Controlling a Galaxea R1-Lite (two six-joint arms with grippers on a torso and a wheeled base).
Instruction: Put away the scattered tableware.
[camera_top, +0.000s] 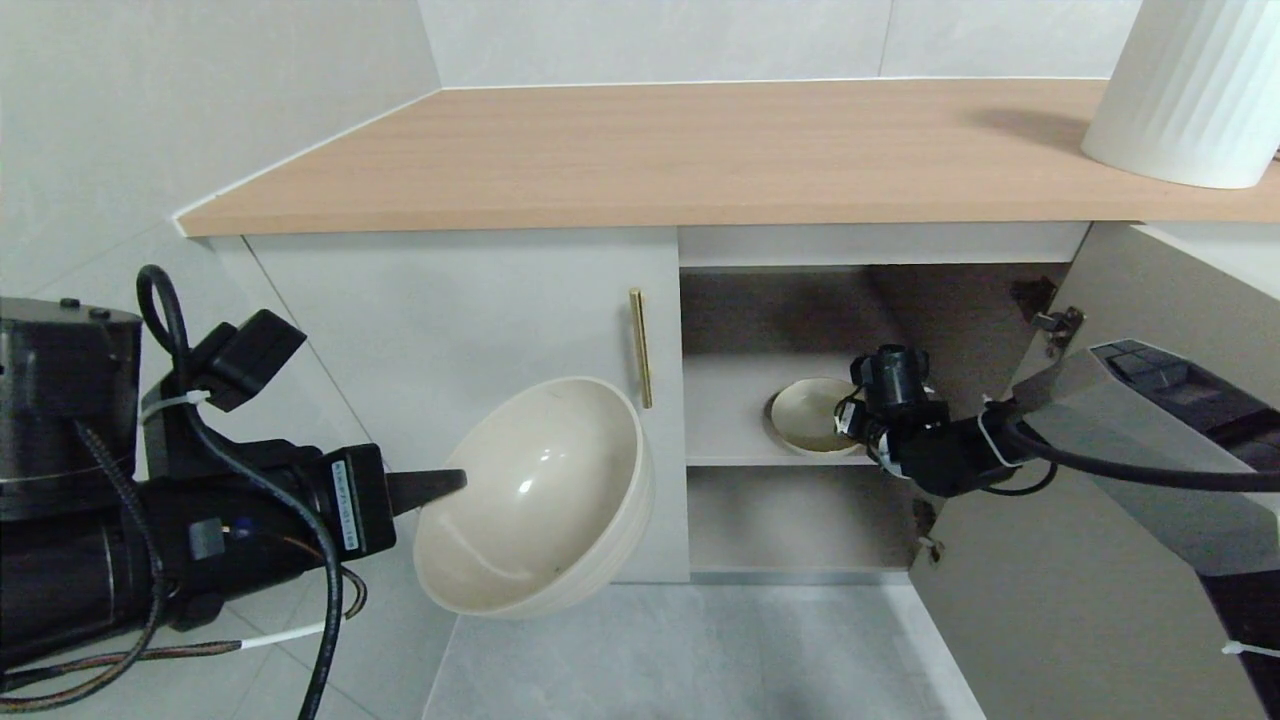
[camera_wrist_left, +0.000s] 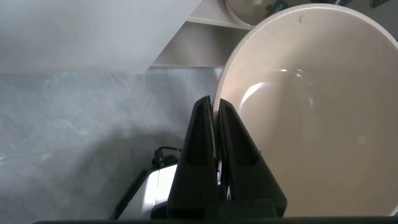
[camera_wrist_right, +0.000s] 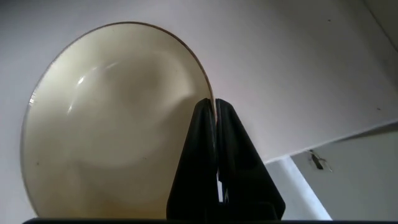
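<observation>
- The left hand (camera_top: 452, 482) grips the rim of a large cream round bowl (camera_top: 540, 495), which is tilted above the floor in front of the closed grey cabinet door (camera_top: 450, 310).
- The right hand (camera_top: 850, 420) is pinched on the rim of a small cream shallow dish (camera_top: 805, 412) at the white shelf (camera_top: 725, 425) inside the open cabinet on the right.
- A white ribbed vase (camera_top: 1190, 90) stands at the far right of the wooden counter (camera_top: 650, 150).

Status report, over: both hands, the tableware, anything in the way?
Left hand shut on bowl rim, before closed door. Right hand shut on dish rim, dish on shelf. In the way: right arm before shelf.
</observation>
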